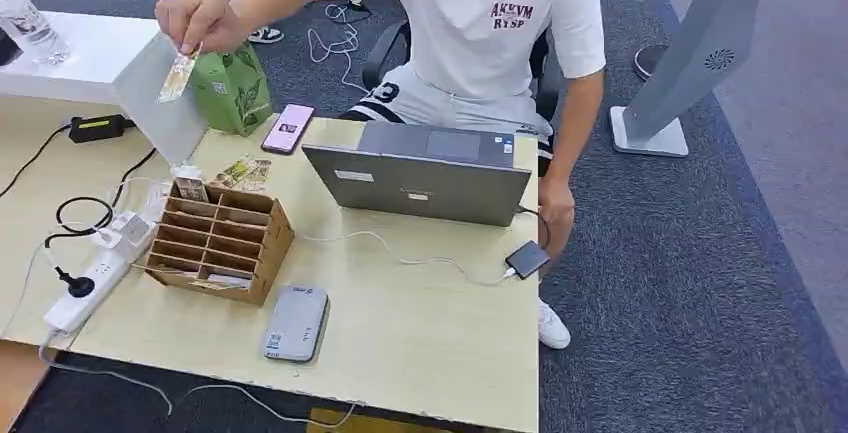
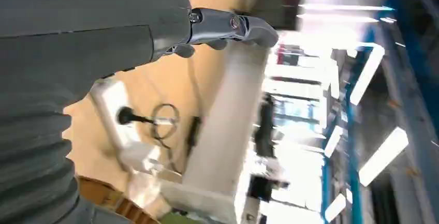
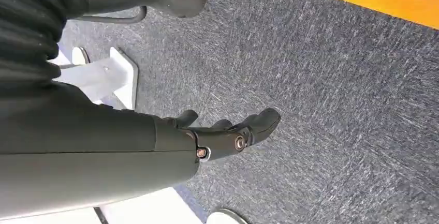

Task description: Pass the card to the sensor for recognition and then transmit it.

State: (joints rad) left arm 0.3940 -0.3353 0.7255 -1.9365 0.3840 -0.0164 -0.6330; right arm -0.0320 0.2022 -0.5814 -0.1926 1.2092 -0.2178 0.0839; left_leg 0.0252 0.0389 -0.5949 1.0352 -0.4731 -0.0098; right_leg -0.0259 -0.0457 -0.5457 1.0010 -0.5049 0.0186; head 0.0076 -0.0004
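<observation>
A person [image 1: 470,23] in a white tee sits across the desk [image 1: 420,323], one hand [image 1: 195,15] raised and pinching a card [image 1: 178,77] in the air above the desk's far left corner, just in front of a green bag [image 1: 232,83]. The other hand [image 1: 556,215] rests at the desk edge by a small dark box [image 1: 527,258] wired to a grey laptop [image 1: 420,178]. A pink phone [image 1: 288,128] lies beside the bag. A cardboard slot rack [image 1: 218,243] sits mid-left with cards in some slots, and more cards [image 1: 243,173] lie flat just behind it. The grey sensor [image 1: 296,323] lies flat near the front edge, right of the rack, well apart from the raised card. A white power strip [image 1: 90,283] with a black plug sits on the left edge. Left hand [image 2: 228,27], seen from the wrist, is up over the desk, fingers stretched out, nothing in it. Right hand [image 3: 228,133] hangs over grey carpet [image 3: 336,79], fingers loosely curved and apart, holding nothing.
</observation>
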